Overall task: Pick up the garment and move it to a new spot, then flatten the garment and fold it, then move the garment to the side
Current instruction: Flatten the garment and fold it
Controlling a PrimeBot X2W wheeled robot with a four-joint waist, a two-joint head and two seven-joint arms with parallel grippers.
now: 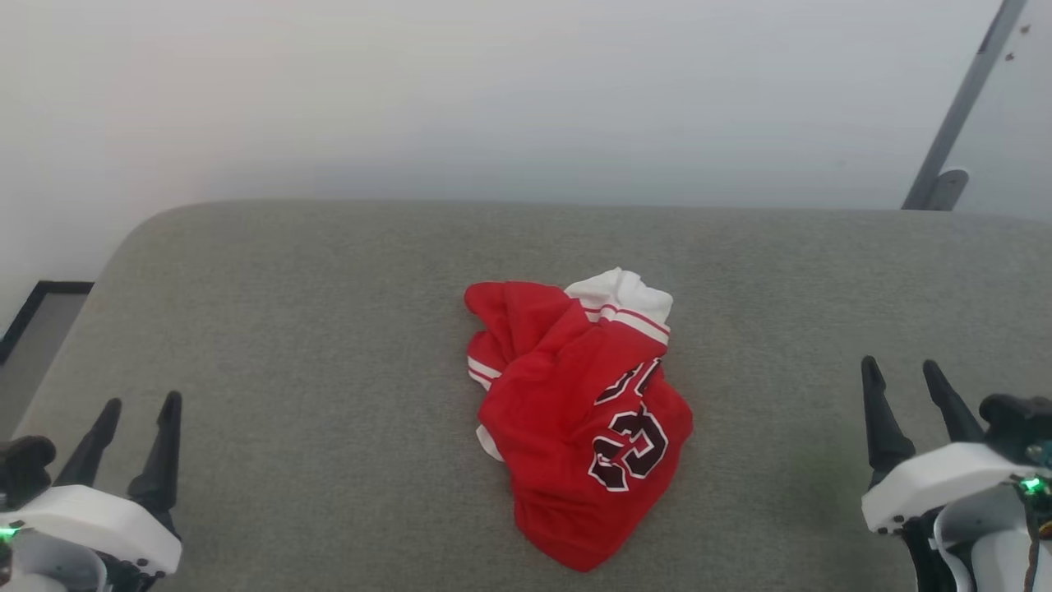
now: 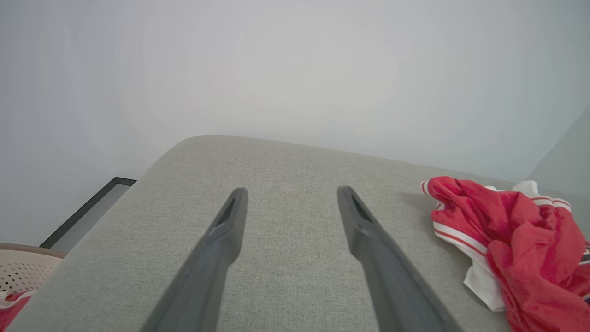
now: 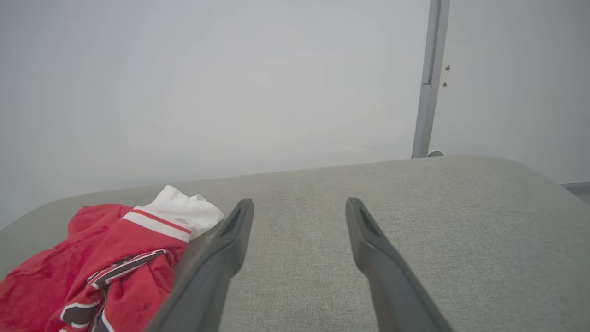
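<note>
The garment [image 1: 579, 419] is a red jersey with a white sleeve, striped trim and a black-and-white number, lying crumpled in the middle of the grey cushioned surface [image 1: 329, 329]. My left gripper [image 1: 141, 403] rests open at the lower left, well clear of it. At the lower right my right gripper [image 1: 900, 366] is open too, with nothing between its fingers. In the left wrist view the garment [image 2: 521, 244] lies to the right of the open left gripper [image 2: 290, 196]. In the right wrist view the garment [image 3: 101, 258] lies left of the open right gripper [image 3: 299, 207].
A pale wall rises behind the surface, with a grey metal post [image 1: 957, 115] at the back right. A dark-framed floor edge [image 1: 33, 308] shows at the far left. A beige perforated basket [image 2: 23, 267] holding red cloth sits low in the left wrist view.
</note>
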